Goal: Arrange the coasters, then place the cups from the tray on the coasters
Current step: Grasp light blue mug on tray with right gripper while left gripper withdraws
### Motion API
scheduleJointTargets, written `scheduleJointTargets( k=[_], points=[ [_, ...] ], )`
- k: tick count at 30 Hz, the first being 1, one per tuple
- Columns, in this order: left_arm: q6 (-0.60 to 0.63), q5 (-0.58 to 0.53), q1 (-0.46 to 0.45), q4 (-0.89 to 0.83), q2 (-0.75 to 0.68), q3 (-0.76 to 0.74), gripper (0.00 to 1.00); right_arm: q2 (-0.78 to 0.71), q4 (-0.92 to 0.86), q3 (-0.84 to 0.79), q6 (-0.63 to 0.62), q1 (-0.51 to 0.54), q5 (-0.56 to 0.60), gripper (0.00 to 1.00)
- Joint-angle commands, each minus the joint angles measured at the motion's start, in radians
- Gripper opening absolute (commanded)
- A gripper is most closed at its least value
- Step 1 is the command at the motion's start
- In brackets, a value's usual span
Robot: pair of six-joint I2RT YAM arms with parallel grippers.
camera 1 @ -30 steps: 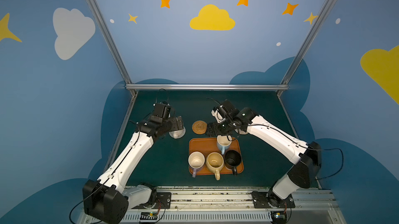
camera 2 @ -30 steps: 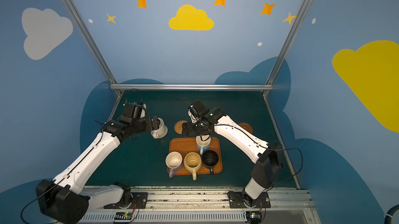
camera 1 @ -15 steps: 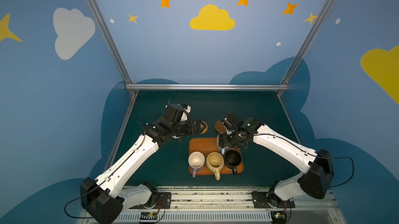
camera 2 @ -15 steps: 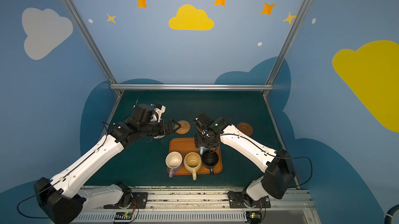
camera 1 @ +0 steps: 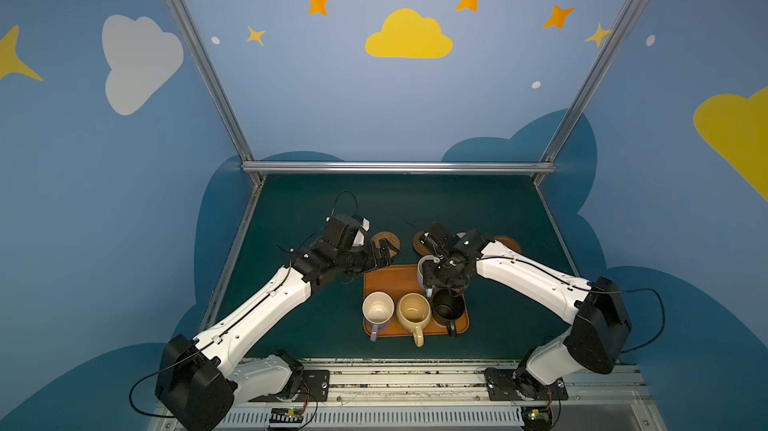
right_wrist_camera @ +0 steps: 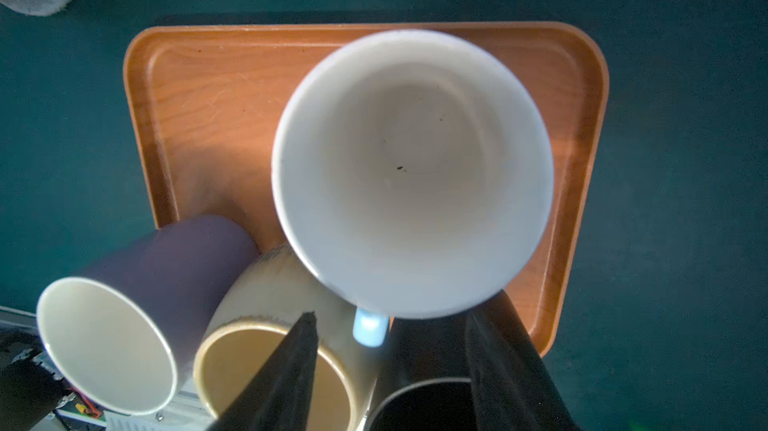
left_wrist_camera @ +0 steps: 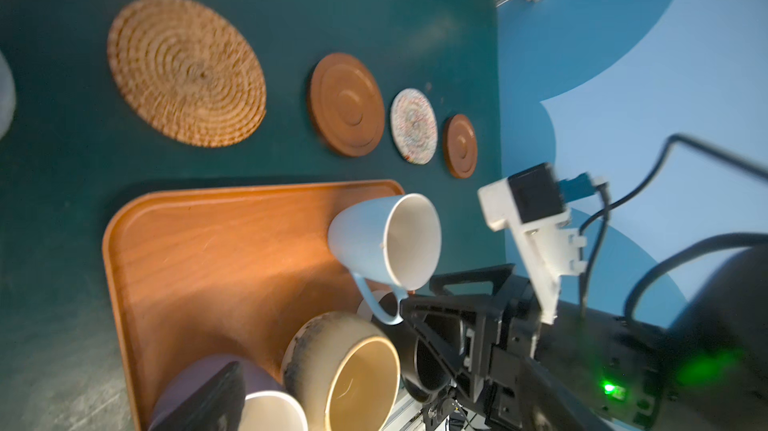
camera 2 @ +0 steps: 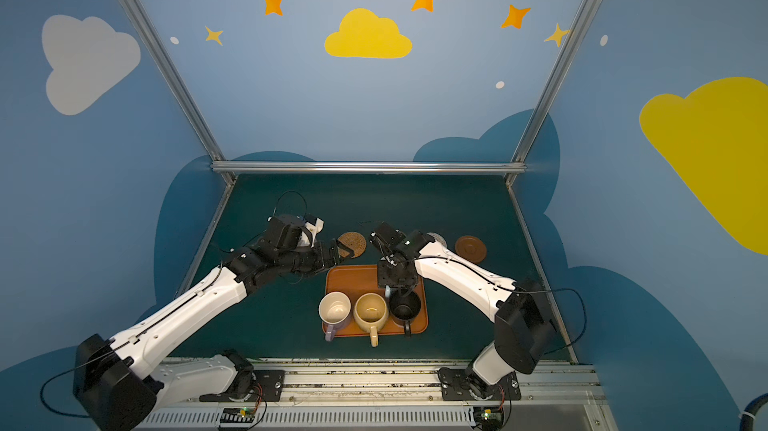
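Blue cup (camera 1: 422,269) stands at the far right of the tray (camera 1: 390,283) in both top views, under the right gripper (camera 1: 440,286), with the lavender cup (camera 1: 377,309), yellow cup (camera 1: 412,311) and black cup (camera 1: 448,307) along the near edge, while the left gripper (camera 1: 386,253) hangs beside the rattan coaster (camera 1: 383,237) — jaws spread wide, empty. From the left wrist, the blue cup (left_wrist_camera: 365,237) sits by the tray edge facing the coasters (left_wrist_camera: 347,104), its handle (left_wrist_camera: 376,304) by the right gripper. From the right wrist, two fingers (right_wrist_camera: 291,370) flank the handle (right_wrist_camera: 368,331) with a gap on each side — jaws half apart, gripping nothing.
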Motion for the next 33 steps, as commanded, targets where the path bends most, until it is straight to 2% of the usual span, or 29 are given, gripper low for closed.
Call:
scheduleJointTargets(
  k=[1, 6, 10, 20, 29, 33],
  points=[
    [-0.041, -0.011, -0.004, 0.033, -0.026, -0.036, 0.99, 0.024, 0.026, -0.009, -0.008, 0.006, 0.022, 0.56],
    [0.012, -0.081, -0.033, -0.047, 0.0, 0.005, 0.99, 0.044, 0.039, -0.016, -0.003, 0.008, 0.034, 0.47],
    [0.029, -0.109, -0.055, -0.071, 0.022, 0.026, 0.99, 0.045, 0.051, -0.02, -0.002, 0.008, 0.058, 0.45],
    [0.015, -0.091, -0.06, -0.033, 0.046, 0.007, 0.99, 0.06, 0.084, -0.046, 0.003, 0.006, 0.078, 0.37],
    [0.017, -0.093, -0.059, -0.027, 0.052, 0.011, 0.99, 0.08, 0.092, -0.058, 0.007, 0.008, 0.081, 0.38],
    [0.02, -0.092, -0.06, -0.025, 0.061, 0.012, 0.99, 0.09, 0.101, -0.059, 0.004, 0.007, 0.081, 0.35]
  ],
)
